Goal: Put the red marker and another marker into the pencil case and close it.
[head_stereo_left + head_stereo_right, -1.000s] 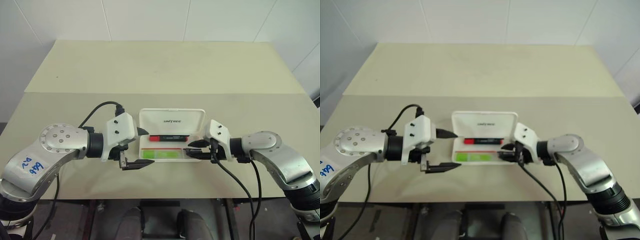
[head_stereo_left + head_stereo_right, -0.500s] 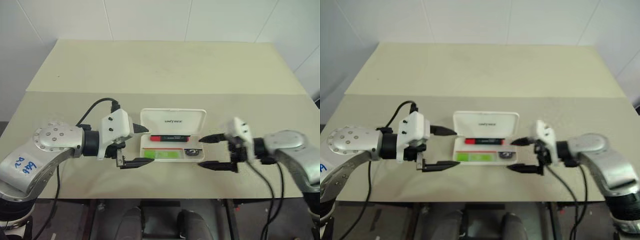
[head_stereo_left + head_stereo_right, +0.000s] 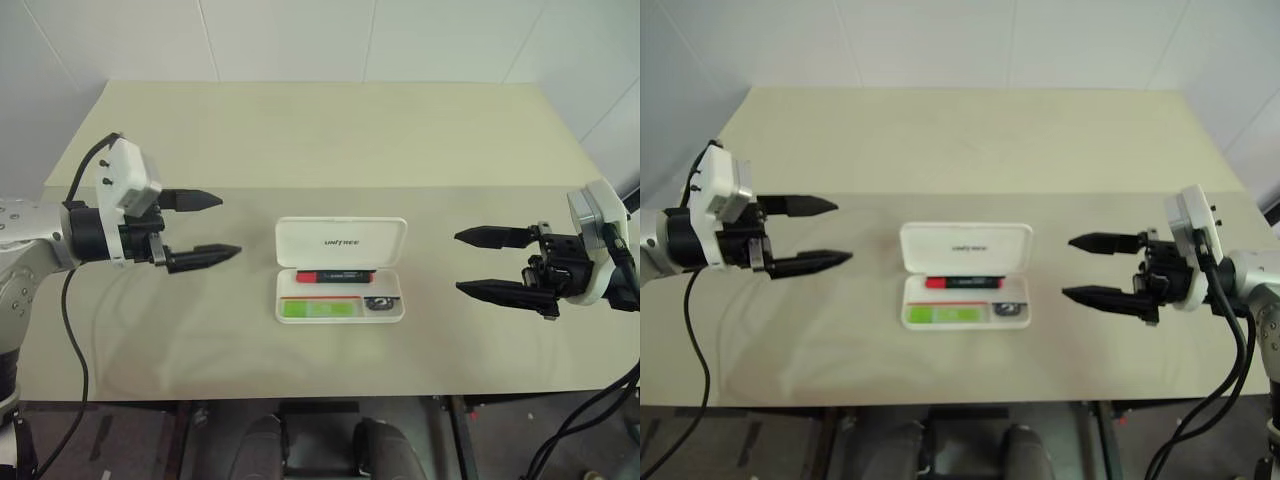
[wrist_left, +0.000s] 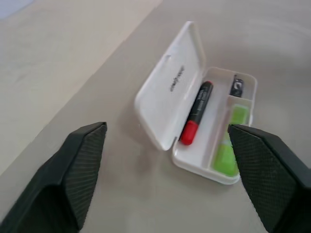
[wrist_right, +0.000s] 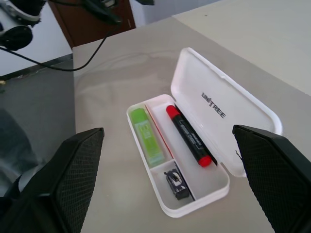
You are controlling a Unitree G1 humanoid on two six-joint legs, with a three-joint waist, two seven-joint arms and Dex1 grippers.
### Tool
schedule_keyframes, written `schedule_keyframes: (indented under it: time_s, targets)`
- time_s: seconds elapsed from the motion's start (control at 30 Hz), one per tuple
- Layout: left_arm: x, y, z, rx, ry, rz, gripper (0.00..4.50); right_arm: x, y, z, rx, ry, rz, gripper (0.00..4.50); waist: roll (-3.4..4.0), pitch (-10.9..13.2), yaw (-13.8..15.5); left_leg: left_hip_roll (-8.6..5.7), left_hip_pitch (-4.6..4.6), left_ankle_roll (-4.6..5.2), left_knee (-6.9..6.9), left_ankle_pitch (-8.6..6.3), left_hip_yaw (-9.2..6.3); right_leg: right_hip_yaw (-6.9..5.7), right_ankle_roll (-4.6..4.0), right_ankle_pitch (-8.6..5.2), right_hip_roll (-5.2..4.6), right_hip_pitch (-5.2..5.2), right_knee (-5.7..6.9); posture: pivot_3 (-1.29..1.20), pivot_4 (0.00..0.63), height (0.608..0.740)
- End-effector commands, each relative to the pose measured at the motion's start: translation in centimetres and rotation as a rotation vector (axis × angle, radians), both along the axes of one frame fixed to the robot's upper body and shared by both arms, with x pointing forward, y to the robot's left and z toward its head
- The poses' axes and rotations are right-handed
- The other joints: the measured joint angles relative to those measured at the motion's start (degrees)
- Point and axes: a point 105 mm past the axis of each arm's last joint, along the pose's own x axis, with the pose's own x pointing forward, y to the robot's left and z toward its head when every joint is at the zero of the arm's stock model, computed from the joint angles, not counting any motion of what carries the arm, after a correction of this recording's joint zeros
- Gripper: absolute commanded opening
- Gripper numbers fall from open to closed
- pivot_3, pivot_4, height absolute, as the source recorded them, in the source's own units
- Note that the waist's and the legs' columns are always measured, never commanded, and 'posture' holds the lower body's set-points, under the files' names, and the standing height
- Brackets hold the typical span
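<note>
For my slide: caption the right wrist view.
Open white pencil case holding red marker, green highlighter and a small dark object.

The white pencil case (image 3: 340, 270) is seen open at frame centre, lid raised. The red marker (image 3: 335, 276) is laid along the hinge side; the green highlighter (image 3: 320, 309) along the front.

- Head stereo pair: high, looking forward-down over table (image 3: 320, 150).
- Wrist cameras: low, oblique, from opposite sides; all share open pencil case (image 3: 340, 270).
</note>
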Motion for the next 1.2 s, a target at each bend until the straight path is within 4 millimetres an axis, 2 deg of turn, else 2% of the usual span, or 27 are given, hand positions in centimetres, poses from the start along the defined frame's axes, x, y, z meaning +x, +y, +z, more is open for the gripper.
schedule_keyframes:
  time_s: [0.03, 0.3, 0.47, 0.57, 0.77, 0.93, 1.2]
  targets:
    - [1.7, 0.5, -0.5, -0.01, -0.013, 0.005, 2.9, -1.5, 1.3, 2.9, 0.016, -0.106, 0.07, 4.5, 0.0, 0.0, 0.1, 0.0, 0.0, 0.0, 0.0, 0.0, 0.03, 0.02, 0.0, 0.0, 0.0, -0.01, 0.07, 0.0, 0.15, 0.74]
    - [6.4, -0.4, -2.7, -0.032, 0.001, 0.016, 0.11, -1.6, 3.0, 4.4, 0.015, -0.168, 0.088, 4.5, -0.02, 0.0, 0.5, 0.04, -0.07, 0.0, 0.14, -0.06, 0.11, 0.06, -0.01, 0.02, 0.06, -0.06, 0.15, 0.0, 0.15, 0.74]
    - [9.0, -2.4, -4.7, -0.049, 0.029, 0.02, 0.05, -1.4, 3.1, 4.7, 0.009, -0.181, 0.077, 4.5, -0.04, 0.0, 0.6, 0.04, -0.11, 0.04, 0.31, -0.11, 0.14, 0.06, 0.01, 0.03, 0.06, -0.05, 0.19, 0.0, 0.15, 0.74]
    - [9.4, -4.2, -5.5, -0.05, 0.036, -0.034, 0.05, -1.1, 2.8, 4.6, -0.008, -0.184, 0.058, 4.5, -0.05, 0.0, 0.4, 0.08, -0.15, 0.05, 0.42, -0.17, 0.19, 0.07, 0.02, 0.03, 0.07, -0.08, 0.21, 0.0, 0.15, 0.74]
    - [10.1, -6.0, -5.6, -0.089, 0.019, -0.06, 0.05, -1.0, 2.8, 4.7, -0.011, -0.193, 0.052, 4.5, -0.05, 0.0, 0.4, 0.13, -0.14, 0.06, 0.58, -0.19, 0.23, 0.1, 0.02, 0.03, 0.08, -0.08, 0.3, 0.0, 0.15, 0.74]
    - [8.0, -6.5, -4.9, -0.107, 0.034, -0.169, 0.05, -0.8, 2.8, 4.7, -0.016, -0.194, 0.04, 4.5, -0.05, 0.0, 0.4, 0.15, -0.14, 0.07, 0.57, -0.22, 0.26, 0.13, 0.02, 0.03, 0.09, -0.08, 0.29, 0.0, 0.15, 0.74]
    - [4.1, -6.4, -6.1, -0.046, 0.084, -0.256, 0.05, -0.4, 2.7, 4.6, -0.02, -0.196, 0.024, 4.5, -0.04, 0.0, 0.3, 0.18, -0.12, 0.08, 0.58, -0.24, 0.27, 0.19, 0.02, 0.03, 0.09, -0.08, 0.31, 0.0, 0.15, 0.74]
